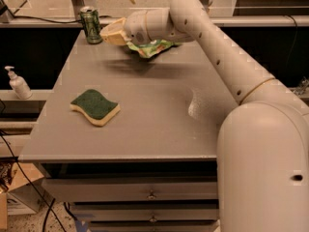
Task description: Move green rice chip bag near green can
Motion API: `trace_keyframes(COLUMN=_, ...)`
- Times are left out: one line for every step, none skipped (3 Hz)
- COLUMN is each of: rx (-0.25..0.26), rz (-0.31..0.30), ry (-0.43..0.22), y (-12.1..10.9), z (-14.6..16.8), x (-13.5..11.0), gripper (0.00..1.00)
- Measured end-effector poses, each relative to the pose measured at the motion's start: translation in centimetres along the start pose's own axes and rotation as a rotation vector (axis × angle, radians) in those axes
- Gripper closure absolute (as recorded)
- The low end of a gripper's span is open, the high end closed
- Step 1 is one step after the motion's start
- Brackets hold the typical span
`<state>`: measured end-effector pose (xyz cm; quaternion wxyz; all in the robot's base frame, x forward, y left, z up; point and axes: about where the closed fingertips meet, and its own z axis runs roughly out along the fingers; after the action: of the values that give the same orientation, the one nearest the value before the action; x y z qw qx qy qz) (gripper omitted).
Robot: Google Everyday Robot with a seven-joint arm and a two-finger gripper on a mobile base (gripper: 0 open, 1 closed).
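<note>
The green can (90, 24) stands upright at the far left corner of the grey table (159, 124). My gripper (116, 34) is just right of the can, above the table's far edge. It is opening beside the green rice chip bag (155, 47), which lies crumpled under the wrist, light green with orange-yellow edges, on the table surface. A shadow lies on the table below it. Much of the bag is hidden behind the gripper.
A dark green sponge with a yellow base (95, 107) lies on the left middle of the table. A white pump bottle (18, 83) stands on a lower shelf to the left. My arm reaches from the lower right across the table. Drawers are under the front edge.
</note>
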<state>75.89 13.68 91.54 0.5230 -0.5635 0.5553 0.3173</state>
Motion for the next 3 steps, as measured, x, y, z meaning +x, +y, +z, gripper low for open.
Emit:
trace_keyframes(rx=0.067, rz=-0.017, ry=0.024, y=-0.4, z=-2.1, x=-0.3, gripper=0.6)
trace_keyframes(rx=0.203, rz=-0.009, ry=0.081, y=-1.4, z=-5.8, x=0.7, gripper=0.37)
trace_keyframes(rx=0.346, rz=0.027, ry=0.137, y=-2.8, z=-9.9, x=2.5, gripper=0.13)
